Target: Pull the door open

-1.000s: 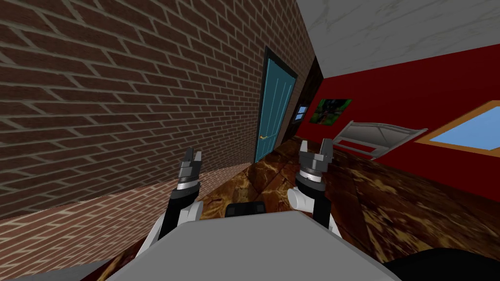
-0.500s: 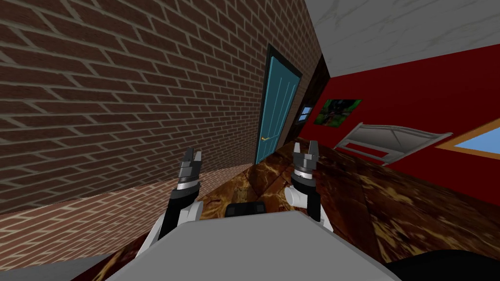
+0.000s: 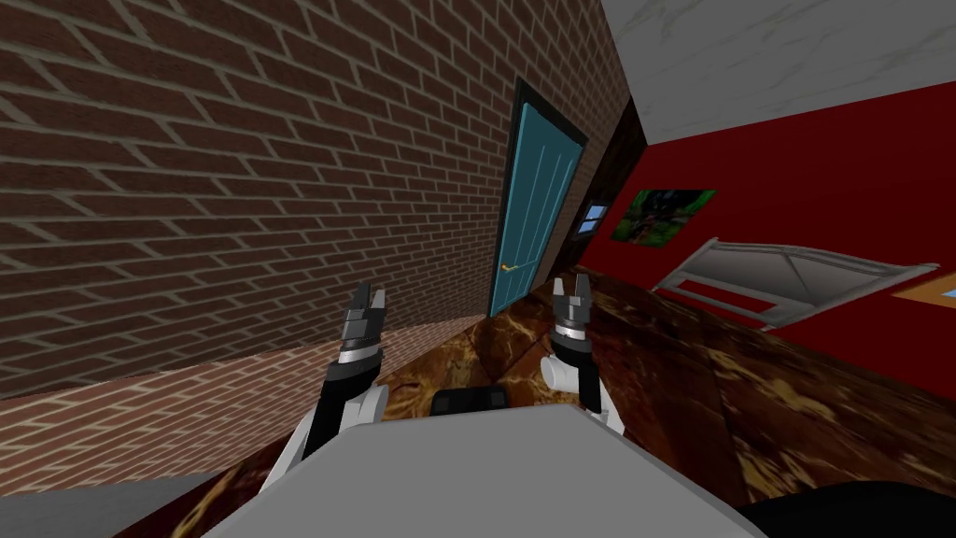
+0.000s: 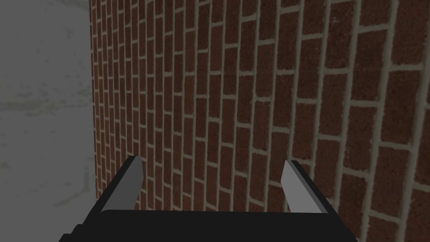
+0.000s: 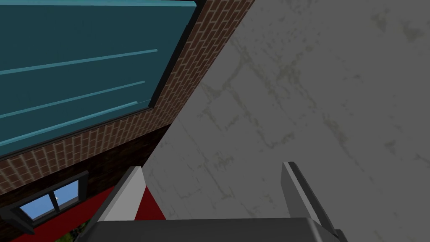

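Brick wall (image 3: 233, 187) spans the frame's left, with the teal door (image 3: 537, 205) shut at upper centre, well apart from both hands. Left hand (image 3: 370, 297) and right hand (image 3: 569, 285), lower centre, are released.

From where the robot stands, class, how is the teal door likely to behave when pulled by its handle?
The teal door looks like a rigid, grooved panel, so it should probably move as one stiff piece. Its small gold handle sits near one edge, which suggests the door swings on hinges at the opposite edge. The handle looks thin, so a grip on it may slip.
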You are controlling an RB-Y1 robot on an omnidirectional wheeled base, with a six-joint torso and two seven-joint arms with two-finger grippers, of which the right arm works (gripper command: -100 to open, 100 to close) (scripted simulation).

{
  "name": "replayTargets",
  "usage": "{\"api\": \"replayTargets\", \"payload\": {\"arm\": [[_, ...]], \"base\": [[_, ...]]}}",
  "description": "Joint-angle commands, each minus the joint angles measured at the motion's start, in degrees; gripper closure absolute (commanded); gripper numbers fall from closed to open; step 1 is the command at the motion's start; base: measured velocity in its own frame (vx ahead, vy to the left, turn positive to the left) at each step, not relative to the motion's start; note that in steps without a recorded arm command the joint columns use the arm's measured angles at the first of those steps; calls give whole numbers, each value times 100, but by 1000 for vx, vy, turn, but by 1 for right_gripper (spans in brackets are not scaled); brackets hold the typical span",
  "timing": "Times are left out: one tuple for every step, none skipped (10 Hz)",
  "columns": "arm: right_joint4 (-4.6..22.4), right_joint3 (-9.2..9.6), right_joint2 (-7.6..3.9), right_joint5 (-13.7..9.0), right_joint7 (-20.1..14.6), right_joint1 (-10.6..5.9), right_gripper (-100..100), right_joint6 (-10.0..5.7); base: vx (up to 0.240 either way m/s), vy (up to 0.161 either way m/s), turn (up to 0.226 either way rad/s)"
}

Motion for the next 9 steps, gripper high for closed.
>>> {"api": "replayTargets", "payload": {"arm": [[251,11,-38,17,-33,-94,-100,-31],[418,10,-68,24,-59,-156,-100,-50],[588,8,-97,31,-87,-223,-100,-71],[781,7,-127,38,-115,-290,-100,-92],[964,6,-157,45,-143,-357,-100,-112],[1138,4,-186,52,-172,-425,-100,-133],[1295,3,-215,60,-203,-499,-100,-156],[1349,3,-215,60,-203,-499,-100,-156],[1550,1,-243,68,-234,-573,-100,-179]], "base": [[73,-101,103],[63,-97,108],[51,-92,118],[68,-96,95],[71,-110,121],[70,-122,120],[78,-116,104],[55,-69,55],[45,-53,97]]}}
